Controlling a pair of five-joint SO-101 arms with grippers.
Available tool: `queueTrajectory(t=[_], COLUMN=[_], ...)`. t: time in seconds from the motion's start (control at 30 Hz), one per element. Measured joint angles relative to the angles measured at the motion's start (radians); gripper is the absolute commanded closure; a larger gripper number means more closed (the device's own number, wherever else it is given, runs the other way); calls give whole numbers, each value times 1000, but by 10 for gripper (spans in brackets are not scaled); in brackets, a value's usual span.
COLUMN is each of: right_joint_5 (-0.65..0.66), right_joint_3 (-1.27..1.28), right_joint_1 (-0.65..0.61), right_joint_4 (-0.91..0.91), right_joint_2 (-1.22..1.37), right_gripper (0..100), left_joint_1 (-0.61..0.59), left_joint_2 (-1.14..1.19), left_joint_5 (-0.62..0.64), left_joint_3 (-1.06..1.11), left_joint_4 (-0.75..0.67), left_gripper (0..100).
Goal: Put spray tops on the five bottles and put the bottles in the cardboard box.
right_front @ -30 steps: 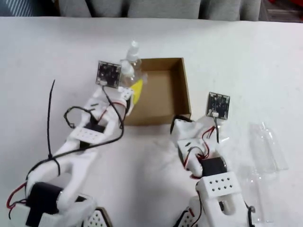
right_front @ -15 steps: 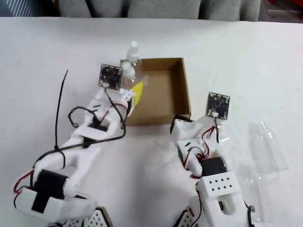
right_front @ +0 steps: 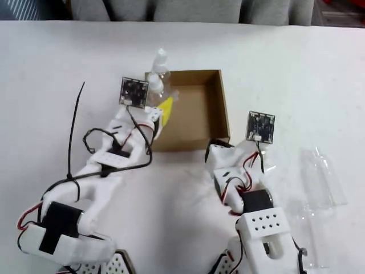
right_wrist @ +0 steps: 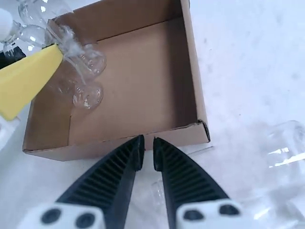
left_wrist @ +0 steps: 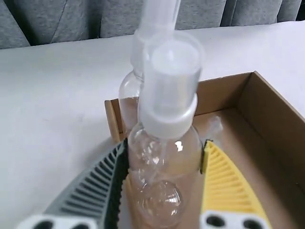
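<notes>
My left gripper [left_wrist: 164, 152] is shut on a clear bottle [left_wrist: 163, 143] with a white spray top [left_wrist: 169, 81], holding it upright over the far left corner of the cardboard box [left_wrist: 267, 109]. A second capped bottle [left_wrist: 129, 90] stands just behind it at the box wall. In the high view both bottles [right_front: 156, 83] are at the box's [right_front: 222, 103] left side. My right gripper [right_wrist: 148, 143] is shut with nothing in it, just outside the box's front wall [right_wrist: 114, 143]. The left gripper's yellow finger [right_wrist: 26, 78] and clear bottles [right_wrist: 86, 76] show at the box's corner.
Clear plastic packaging [right_front: 322, 177] lies on the white table to the right of the right arm [right_front: 245, 182]. The box floor [right_wrist: 143, 81] is bare on its right half. Grey chair backs [right_front: 194, 8] line the far table edge.
The left arm has shifted a little, its wrist moving slightly towards the box with the bottle still held. The right arm has stayed put.
</notes>
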Motion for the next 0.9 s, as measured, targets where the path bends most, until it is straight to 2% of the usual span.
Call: queueTrajectory(t=[0.07, 0.33, 0.9], right_joint_5=[6, 9, 15], right_joint_3=[0, 0, 5], right_joint_1=[0, 0, 0], right_joint_4=[0, 0, 0], right_joint_2=[0, 0, 0], right_gripper=[981, 981, 981], left_joint_1=[0, -2, -21], left_joint_2=[0, 0, 5], left_joint_5=[0, -2, -3], left_joint_3=[0, 0, 2], left_joint_4=[0, 0, 41], left_gripper=[955, 745, 728])
